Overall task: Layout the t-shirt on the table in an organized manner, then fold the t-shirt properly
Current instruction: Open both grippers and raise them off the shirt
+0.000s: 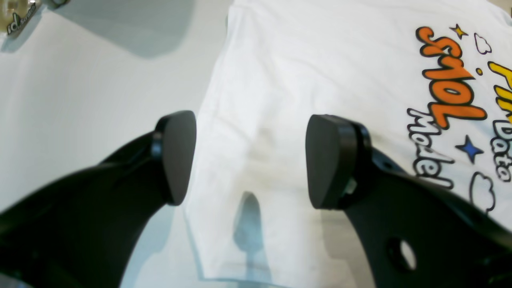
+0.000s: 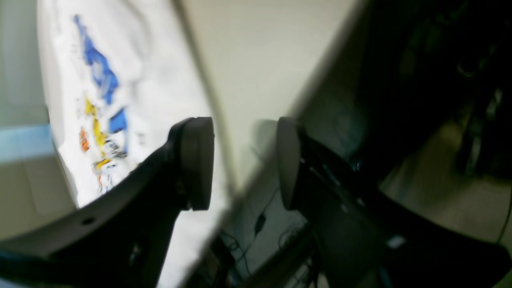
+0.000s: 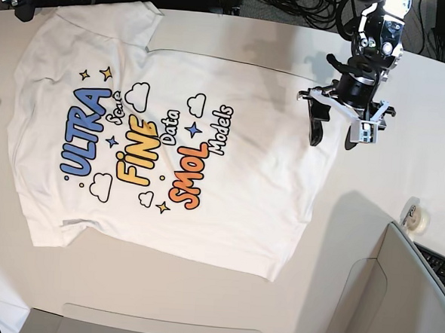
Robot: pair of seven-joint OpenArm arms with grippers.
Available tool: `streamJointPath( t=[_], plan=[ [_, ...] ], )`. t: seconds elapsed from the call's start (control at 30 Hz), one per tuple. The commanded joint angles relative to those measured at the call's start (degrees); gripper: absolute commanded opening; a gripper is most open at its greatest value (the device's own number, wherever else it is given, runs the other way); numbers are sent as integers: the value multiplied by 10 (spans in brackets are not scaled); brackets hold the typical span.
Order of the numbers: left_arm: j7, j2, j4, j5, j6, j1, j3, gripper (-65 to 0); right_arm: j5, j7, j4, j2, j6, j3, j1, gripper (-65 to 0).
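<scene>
The white t-shirt (image 3: pixel 235 205) lies spread flat, print side up, on the off-white table (image 3: pixel 221 310), collar towards the left and hem towards the right in the base view. My left gripper (image 3: pixel 332 135) is open and empty just above the shirt's hem edge. In the left wrist view this gripper (image 1: pixel 252 160) straddles the shirt (image 1: pixel 300 60), with one fingertip (image 1: pixel 176 158) over the cloth's edge. My right gripper (image 2: pixel 244 160) is open and empty, off past the table's edge, with the shirt (image 2: pixel 160 80) to its left. In the base view the right gripper's fingertip shows at the top left corner.
A tape roll (image 3: pixel 416 216) sits on the table right of the shirt. A grey-beige panel (image 3: pixel 396 298) stands at the bottom right with a keyboard (image 3: pixel 439 270) behind it. Cables (image 3: pixel 308 2) run along the far edge.
</scene>
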Motion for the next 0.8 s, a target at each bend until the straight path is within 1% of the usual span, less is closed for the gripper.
streamJointPath(
  t=[0.0, 0.1, 0.17, 0.23, 0.33, 0.57, 0.67, 0.77],
  plan=[
    [-14, -4, 10, 2, -2, -2, -3, -238, 23, 7, 24, 6, 3, 1, -4, -393],
    [-14, -4, 9, 2, -2, -2, -3, -238, 49, 7, 54, 3, 3, 1, -17, -393],
    [-14, -6, 9, 2, -2, -2, -3, -238, 52, 7, 51, 3, 3, 1, -17, -393],
    [-14, -6, 3, 2, -2, -4, -3, -238, 41, 7, 45, 3, 3, -3, -4, -393],
    [-14, -6, 2, 2, -2, -4, -3, -238, 23, 7, 17, 3, 3, -28, 8, -393],
    [-14, -6, 2, 2, -2, -2, -3, -238, 21, 7, -29, 0, 3, -94, 16, -393],
    [3, -6, 2, 2, -2, -4, -3, -238, 21, 7, -29, -10, 3, -98, 12, -393],
    [20, -6, 2, 2, -2, -6, -4, -238, 21, 7, -28, -10, 3, -94, -1, -394]
  ],
)
